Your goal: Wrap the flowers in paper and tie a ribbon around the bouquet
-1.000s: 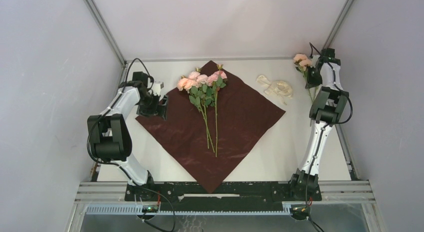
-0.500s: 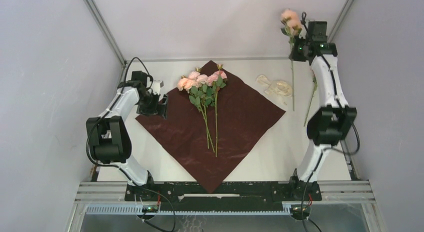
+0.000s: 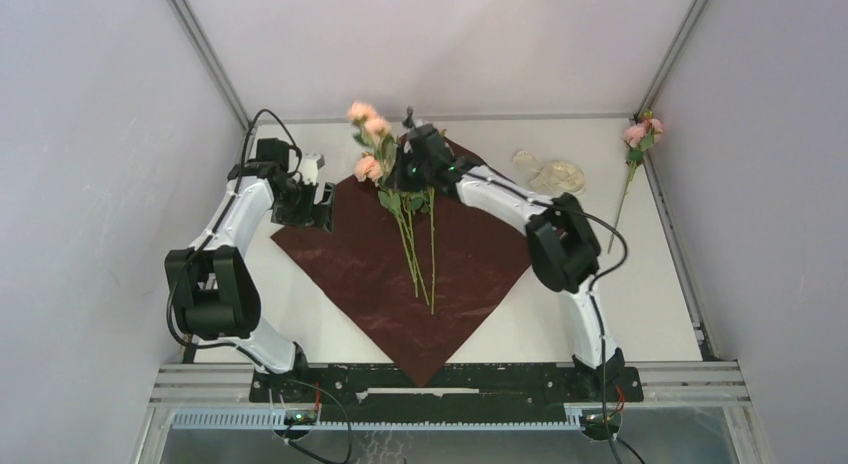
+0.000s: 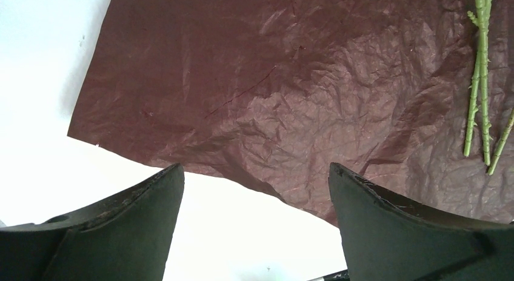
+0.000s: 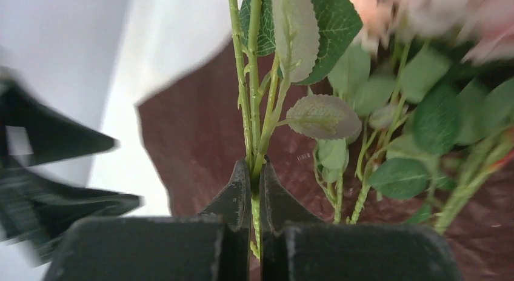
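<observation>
Jaws clamp stems of the flowers point(image 5: 321, 116) above the paper point(image 5: 188, 142).

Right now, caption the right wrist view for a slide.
Right gripper pinching a rose stem over the red paper.

Place: you are operating in a robot test cell of a lab, not a home or shop.
Walls: plain grey panels point(image 3: 90, 184) enclose three sides.
Frame: bare aluminium struts point(image 3: 205, 54) at the corners.
Worktop: white table point(image 3: 650, 314).
Mounting: your left arm point(image 3: 215, 284) and right arm point(image 3: 565, 249) stand on a black base rail point(image 3: 500, 376), cables point(image 3: 262, 113) exposed.
</observation>
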`<state>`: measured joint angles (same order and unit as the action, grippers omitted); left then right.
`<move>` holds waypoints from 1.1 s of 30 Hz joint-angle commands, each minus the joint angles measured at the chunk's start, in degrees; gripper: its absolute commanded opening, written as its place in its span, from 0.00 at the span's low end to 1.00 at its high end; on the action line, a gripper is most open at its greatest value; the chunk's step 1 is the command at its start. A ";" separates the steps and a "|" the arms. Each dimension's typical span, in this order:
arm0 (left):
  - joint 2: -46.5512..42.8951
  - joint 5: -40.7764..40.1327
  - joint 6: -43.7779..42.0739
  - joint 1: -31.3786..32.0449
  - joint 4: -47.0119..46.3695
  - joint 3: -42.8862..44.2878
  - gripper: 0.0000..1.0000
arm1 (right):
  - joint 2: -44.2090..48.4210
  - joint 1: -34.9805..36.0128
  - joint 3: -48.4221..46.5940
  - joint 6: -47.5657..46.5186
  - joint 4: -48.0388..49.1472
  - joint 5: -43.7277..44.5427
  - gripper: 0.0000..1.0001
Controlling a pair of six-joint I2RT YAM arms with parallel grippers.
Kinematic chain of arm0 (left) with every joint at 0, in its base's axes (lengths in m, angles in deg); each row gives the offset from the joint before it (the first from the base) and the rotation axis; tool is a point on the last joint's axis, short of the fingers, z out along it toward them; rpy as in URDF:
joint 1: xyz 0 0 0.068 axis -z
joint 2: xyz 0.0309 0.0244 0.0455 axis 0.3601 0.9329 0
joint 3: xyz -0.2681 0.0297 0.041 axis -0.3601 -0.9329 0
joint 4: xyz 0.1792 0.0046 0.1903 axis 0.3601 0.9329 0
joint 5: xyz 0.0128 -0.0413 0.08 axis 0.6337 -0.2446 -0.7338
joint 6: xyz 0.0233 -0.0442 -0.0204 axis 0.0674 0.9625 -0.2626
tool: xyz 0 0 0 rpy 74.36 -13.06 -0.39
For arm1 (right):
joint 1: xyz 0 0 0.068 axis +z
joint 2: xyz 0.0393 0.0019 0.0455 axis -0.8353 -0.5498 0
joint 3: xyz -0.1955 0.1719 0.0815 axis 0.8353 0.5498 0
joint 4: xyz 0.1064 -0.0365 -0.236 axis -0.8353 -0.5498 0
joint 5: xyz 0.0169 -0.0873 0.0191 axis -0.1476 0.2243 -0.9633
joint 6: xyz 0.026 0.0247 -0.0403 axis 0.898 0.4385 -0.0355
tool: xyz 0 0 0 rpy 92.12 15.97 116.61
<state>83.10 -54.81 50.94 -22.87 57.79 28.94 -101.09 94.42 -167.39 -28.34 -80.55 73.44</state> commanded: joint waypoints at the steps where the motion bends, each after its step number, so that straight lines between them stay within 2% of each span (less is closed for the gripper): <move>1: -3.30 2.01 -1.50 0.27 -1.57 0.69 0.93 | -4.11 0.34 -2.62 5.39 -0.05 2.70 0.00; 5: -2.55 2.25 -1.50 0.27 -1.64 0.79 0.93 | -4.52 0.21 -0.57 2.24 -1.60 3.42 0.01; 6: -2.36 2.20 -1.43 0.27 -1.56 0.88 0.93 | -4.90 0.06 -0.96 0.79 -3.21 1.20 0.11; 9: -2.12 2.38 -1.50 0.27 -1.27 1.01 0.93 | -4.36 -1.70 -2.55 -2.72 -12.75 -0.77 0.50; 11: -2.19 2.44 -1.58 0.27 -1.28 1.01 0.93 | 0.12 -3.99 1.33 -4.14 -14.29 1.24 0.62; 12: -2.20 2.49 -1.59 0.27 -1.29 0.99 0.93 | 3.24 -5.68 3.87 -4.85 -14.09 2.32 0.72; 13: -2.16 2.46 -1.57 0.27 -1.28 1.05 0.93 | 6.72 -7.64 6.44 -5.59 -13.91 3.64 0.91; 14: -2.03 2.43 -1.51 0.27 -1.20 1.14 0.93 | 9.75 -10.08 8.48 -6.17 -14.49 5.63 0.98; 18: -1.62 2.44 -1.37 0.27 -0.73 1.79 0.93 | 17.75 -24.75 14.07 -9.77 -19.44 10.31 1.00; 22: -1.74 2.10 -1.33 0.27 -0.61 1.80 0.93 | 13.43 -42.46 12.09 -13.55 -28.46 12.30 1.00; 25: -1.73 1.44 -1.41 0.33 -0.61 1.63 0.93 | 8.21 -52.51 8.57 -15.23 -30.34 6.57 1.00; 29: -1.35 0.95 -1.46 0.27 -0.71 1.61 0.93 | 0.54 -58.69 0.30 -18.20 -33.37 5.09 0.98; 33: -0.27 0.58 -1.42 0.34 -0.71 1.78 0.93 | -7.55 -60.28 -6.92 -20.88 -36.42 6.14 0.88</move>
<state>82.47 -53.69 50.52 -22.82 57.73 28.94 -104.76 32.90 -166.87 -44.54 -112.22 80.98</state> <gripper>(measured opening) 0.929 0.912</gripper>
